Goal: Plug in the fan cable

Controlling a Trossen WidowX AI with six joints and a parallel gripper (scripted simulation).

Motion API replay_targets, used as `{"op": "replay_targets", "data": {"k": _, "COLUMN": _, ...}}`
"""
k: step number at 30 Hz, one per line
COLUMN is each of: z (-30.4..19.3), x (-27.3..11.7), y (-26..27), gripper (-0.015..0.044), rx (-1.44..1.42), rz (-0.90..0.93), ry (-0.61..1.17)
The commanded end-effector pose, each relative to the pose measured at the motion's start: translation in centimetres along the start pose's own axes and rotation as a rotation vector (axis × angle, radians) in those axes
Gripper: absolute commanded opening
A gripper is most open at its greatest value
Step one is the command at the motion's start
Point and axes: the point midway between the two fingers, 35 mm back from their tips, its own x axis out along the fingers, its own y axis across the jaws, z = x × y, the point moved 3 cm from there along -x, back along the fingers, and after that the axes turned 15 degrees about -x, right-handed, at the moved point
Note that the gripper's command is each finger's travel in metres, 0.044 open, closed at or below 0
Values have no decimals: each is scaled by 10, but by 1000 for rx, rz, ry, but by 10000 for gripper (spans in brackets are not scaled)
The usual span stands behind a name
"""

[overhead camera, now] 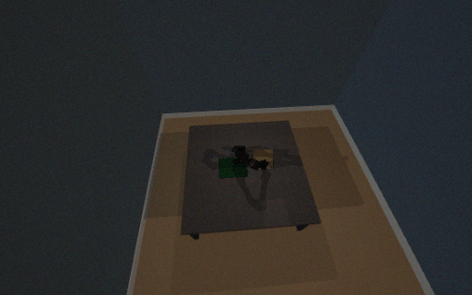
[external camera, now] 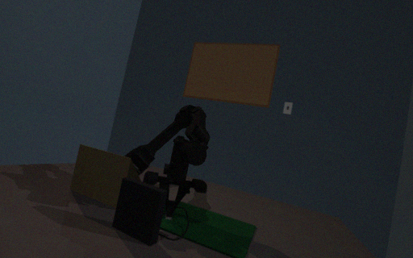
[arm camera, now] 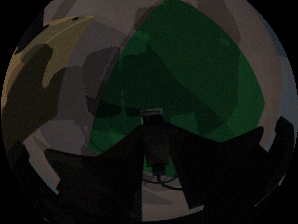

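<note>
The green board [overhead camera: 225, 171] [external camera: 223, 234] [arm camera: 210, 65] lies flat on the table. The pale-rimmed four-pin header [arm camera: 152, 111] shows at its near edge in the wrist view. My gripper [external camera: 169, 214] [arm camera: 153, 128] points down at this edge, shut on the dark cable plug [arm camera: 157, 149]. The plug's front end is at the header, partly over it. How deep it sits is hidden by the plug and the dark fingers. The thin black cable [external camera: 188, 222] [arm camera: 171, 187] loops from the plug towards the dark square fan [external camera: 139, 211], which stands upright beside the board in the exterior view.
A yellow box [overhead camera: 264, 154] [external camera: 98, 175] [arm camera: 75, 42] stands on the table [overhead camera: 214, 207] to one side of the board, behind the fan in the exterior view. The arm reaches over from beside the box. The light is dim and arm shadows cross the board.
</note>
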Motion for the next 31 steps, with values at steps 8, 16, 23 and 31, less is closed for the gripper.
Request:
{"op": "replay_targets", "data": {"k": 8, "z": 0, "x": 0, "y": 0, "gripper": 260, "rx": 0, "rz": 0, "ry": 0}}
{"op": "replay_targets", "data": {"k": 16, "z": 0, "x": -55, "y": 0, "gripper": 260, "rx": 3, "rz": 1, "ry": -2}}
{"op": "replay_targets", "data": {"k": 23, "z": 36, "x": -59, "y": -23, "gripper": 260, "rx": 4, "rz": 2, "ry": -2}}
{"op": "replay_targets", "data": {"k": 31, "z": 108, "x": -55, "y": -50, "gripper": 260, "rx": 6, "rz": -1, "ry": -8}}
